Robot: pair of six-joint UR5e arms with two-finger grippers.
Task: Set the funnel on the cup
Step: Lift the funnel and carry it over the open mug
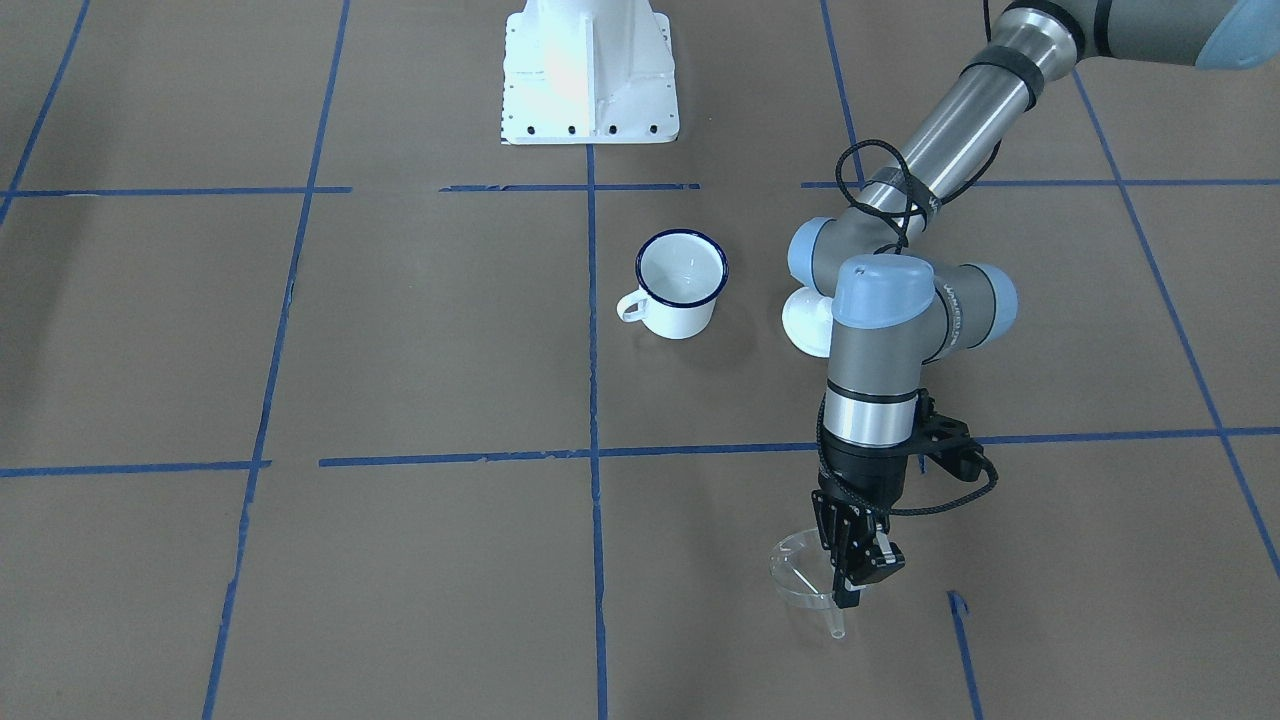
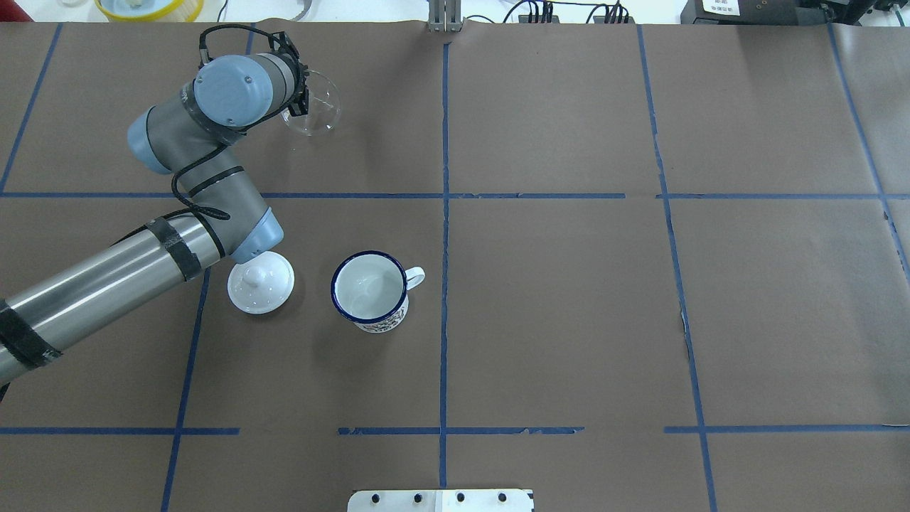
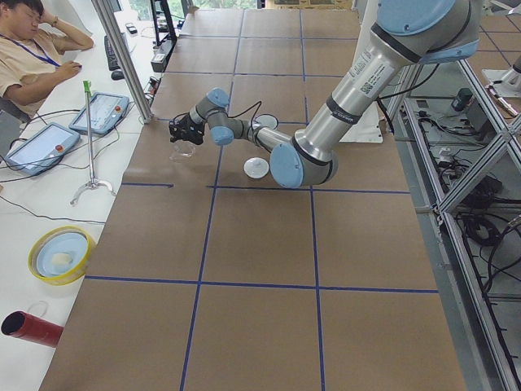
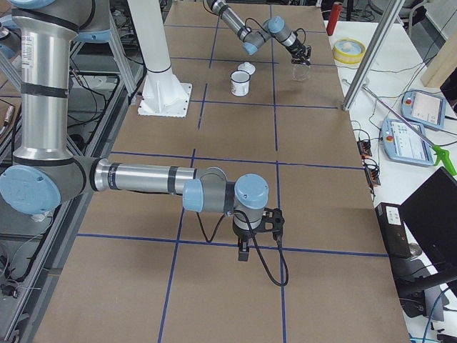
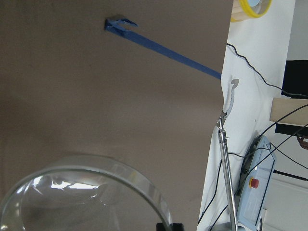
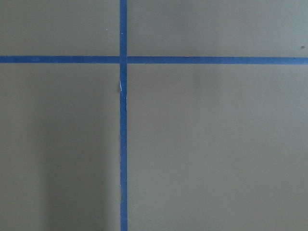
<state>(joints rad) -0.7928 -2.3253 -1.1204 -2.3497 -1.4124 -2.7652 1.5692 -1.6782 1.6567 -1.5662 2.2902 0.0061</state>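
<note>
**A:** Since we have so much table to cover, why does our left arm reach right out to the far edge?

**B:** Because the funnel is out there, well apart from the cup. The cup stands upright near the middle with its mouth open, so we judge it ready to take the spout. A white knobbed lid lies just beside it and is not ours to touch.

**A:** And the claws?

**B:** Our left claw is pinched on one side of the funnel's rim. We take it that this leaves the spout free underneath. Our right claw hangs low over the table, well away, and it is open.

**A:** How does the funnel look to us?

**B:** It is clear plastic, with a wide shallow cone and a thin short spout pointing down, a little tilted. It seems to hang just off the paper. We judge it about as wide as the cup's mouth, so it should rest on the blue rim.
</note>
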